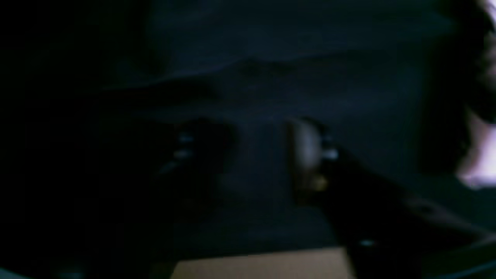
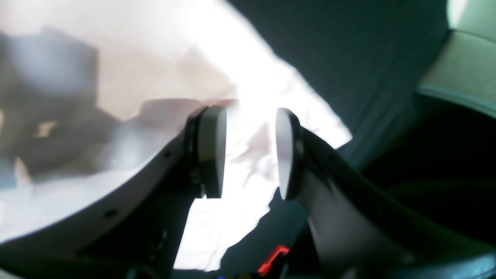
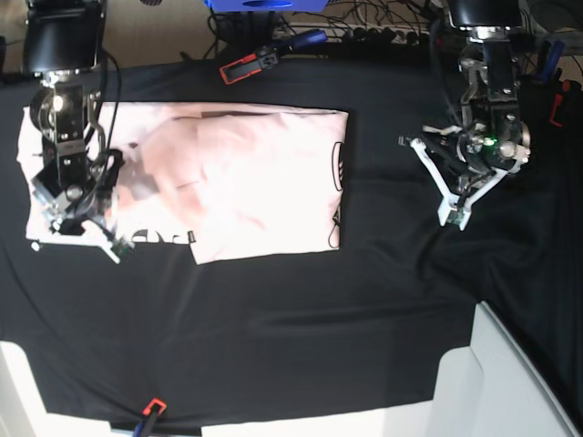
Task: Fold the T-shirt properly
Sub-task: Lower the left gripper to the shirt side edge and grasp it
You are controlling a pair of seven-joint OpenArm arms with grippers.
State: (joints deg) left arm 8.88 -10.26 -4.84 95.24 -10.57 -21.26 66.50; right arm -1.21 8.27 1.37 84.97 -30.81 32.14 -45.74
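The pale pink T-shirt (image 3: 246, 182) lies partly folded on the black table cloth (image 3: 301, 319), with black lettering showing along its lower left and right edges. My right gripper (image 3: 75, 246) hangs over the shirt's left end. In the right wrist view this gripper (image 2: 250, 151) stands open, its pads (image 2: 211, 151) apart, with bright shirt fabric (image 2: 248, 93) below and nothing between them. My left gripper (image 3: 428, 180) is open over bare black cloth, to the right of the shirt and apart from it. The left wrist view is dark; its fingers (image 1: 310, 147) are spread, and a pink sliver (image 1: 480, 162) shows at the right.
A red-and-black clamp (image 3: 264, 59) and a blue box (image 3: 250, 5) sit beyond the cloth's far edge, among cables. Another clamp (image 3: 150, 411) grips the near edge. A white surface (image 3: 510, 382) juts in at the bottom right.
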